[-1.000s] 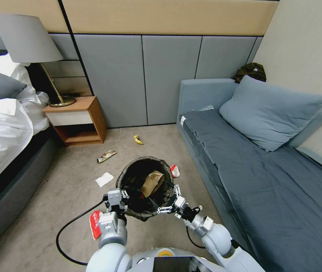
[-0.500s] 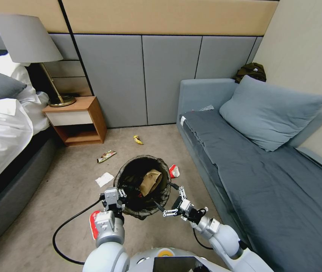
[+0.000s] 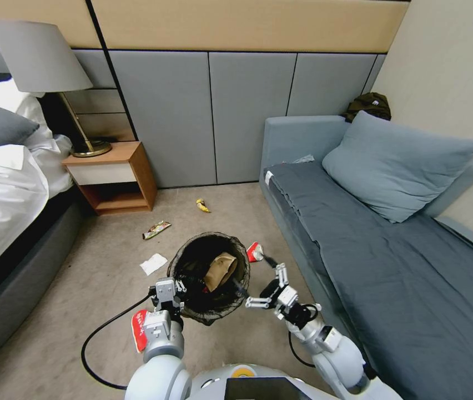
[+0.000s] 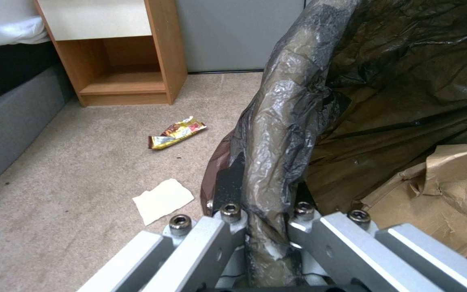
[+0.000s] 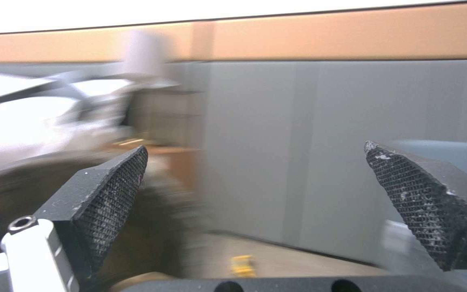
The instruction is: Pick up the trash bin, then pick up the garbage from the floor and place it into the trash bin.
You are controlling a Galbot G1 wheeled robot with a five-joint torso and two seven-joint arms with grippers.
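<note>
Left pincer clenched on the left rim of the trash bin; in the left wrist view its fingers pinch the black bag liner folded over that rim. Bin upright, mouth facing up, held just ahead of the robot, a tan paper bag lying inside. Right pincer released, jaws spread wide and empty, hanging just beside the bin's right side, free of the rim. Outward on the floor: red-and-white wrapper lies just beyond the right pincer, between the bin and the front edge of the sofa; partly hidden by the bin, so its long axis cannot be told. Right arm is plainly the nearer one to it, and it lies ahead of that pincer, away from the robot. Another red wrapper sits beside the left arm, near the robot's base. White tissue to the bin's left; gold-and-brown wrapper farther out, long axis slanting away to the right; small yellow scrap near the wall. Judgement: bin is in hand, floor pickup mostly undone.
</note>
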